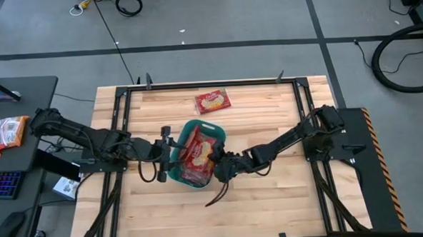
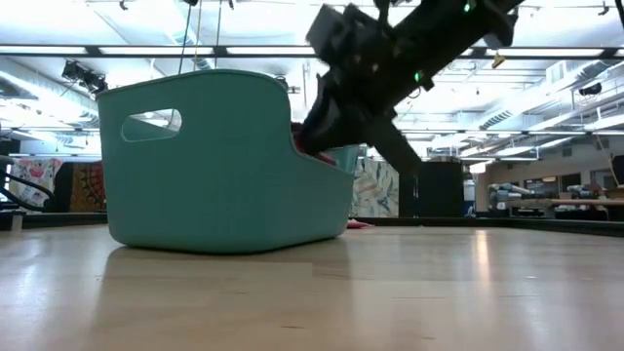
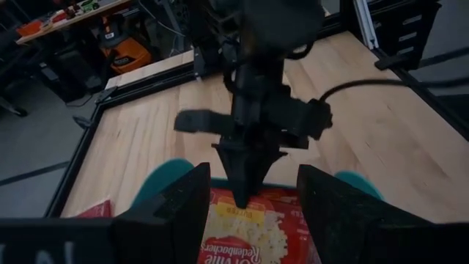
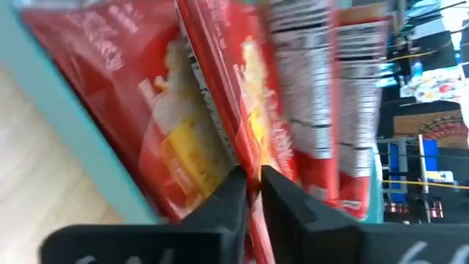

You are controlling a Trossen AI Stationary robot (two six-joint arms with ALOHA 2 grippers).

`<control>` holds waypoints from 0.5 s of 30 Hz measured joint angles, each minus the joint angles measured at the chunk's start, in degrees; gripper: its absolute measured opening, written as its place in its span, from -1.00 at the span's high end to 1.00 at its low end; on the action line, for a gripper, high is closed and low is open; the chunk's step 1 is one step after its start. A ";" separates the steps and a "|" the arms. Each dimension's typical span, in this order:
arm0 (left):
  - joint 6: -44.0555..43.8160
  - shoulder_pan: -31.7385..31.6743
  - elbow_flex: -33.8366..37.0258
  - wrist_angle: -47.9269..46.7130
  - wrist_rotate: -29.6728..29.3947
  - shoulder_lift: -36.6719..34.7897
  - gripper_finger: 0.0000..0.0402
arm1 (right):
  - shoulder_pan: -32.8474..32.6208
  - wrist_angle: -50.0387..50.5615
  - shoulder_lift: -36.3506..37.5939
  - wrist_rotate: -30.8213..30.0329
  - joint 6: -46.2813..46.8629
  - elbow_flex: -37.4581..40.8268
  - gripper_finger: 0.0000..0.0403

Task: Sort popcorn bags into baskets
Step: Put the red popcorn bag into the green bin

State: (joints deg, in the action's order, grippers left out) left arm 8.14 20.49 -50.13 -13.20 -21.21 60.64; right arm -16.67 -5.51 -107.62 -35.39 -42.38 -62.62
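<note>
The teal basket (image 1: 208, 124) (image 2: 224, 166) stands at mid-table with several red popcorn bags (image 1: 197, 153) on edge inside it. One more red bag (image 1: 212, 100) lies flat on the wood toward the far edge. My right gripper (image 1: 213, 160) (image 4: 253, 180) reaches over the basket's right rim and is shut on a bag. My left gripper (image 1: 174, 150) (image 3: 253, 176) is open at the basket's left end, its fingers (image 3: 183, 213) half spread over the bags. It does not touch the rim. My right gripper pinches the thin upper edge of one red bag (image 4: 253, 158) between its two fingertips. It comes slanting down from the table's right, as the left wrist view shows (image 3: 245, 187). The bag stands among the others inside the basket, its lower part hidden by them.
A black cable (image 1: 218, 193) hangs from my right arm near the basket's near-right corner. Dark frame rails (image 1: 119, 122) run along the table's sides. A side desk on the left holds a keyboard (image 1: 1, 185), a mouse (image 1: 9, 229) and snack packets (image 1: 5, 133).
</note>
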 joint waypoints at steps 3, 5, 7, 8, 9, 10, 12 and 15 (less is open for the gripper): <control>-0.02 0.00 -0.02 -0.17 0.00 0.00 -0.03 | -0.06 1.10 -0.81 -0.53 0.10 -0.16 0.64; -0.02 0.00 -0.02 -0.55 0.00 0.00 -0.03 | -0.59 1.81 -0.40 -2.94 0.17 -0.16 0.55; -0.07 0.00 -0.02 -0.56 0.00 0.00 -0.03 | -1.36 2.09 0.70 -4.72 0.16 -0.16 0.46; -0.04 0.00 -0.02 -0.76 0.00 0.00 -0.03 | -1.82 2.18 1.48 -5.20 0.20 -0.16 0.42; -0.07 0.00 -0.02 -0.91 0.00 0.00 -0.03 | -2.31 2.53 2.48 -5.37 0.37 -0.16 0.38; -0.07 0.00 -0.02 -0.89 0.00 0.02 -0.03 | -2.71 2.81 3.45 -5.52 0.56 -0.16 0.35; -0.07 0.00 -0.02 -1.37 0.00 0.02 -0.03 | -3.43 4.22 5.36 -5.81 1.70 -0.18 0.30; -0.15 -0.02 -0.02 -2.12 0.00 0.12 -0.03 | -4.06 7.40 8.40 -8.95 2.34 -0.18 0.27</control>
State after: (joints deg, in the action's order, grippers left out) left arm 7.99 20.47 -50.15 -15.32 -21.21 60.76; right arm -20.73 1.89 -99.22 -44.34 -40.04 -62.81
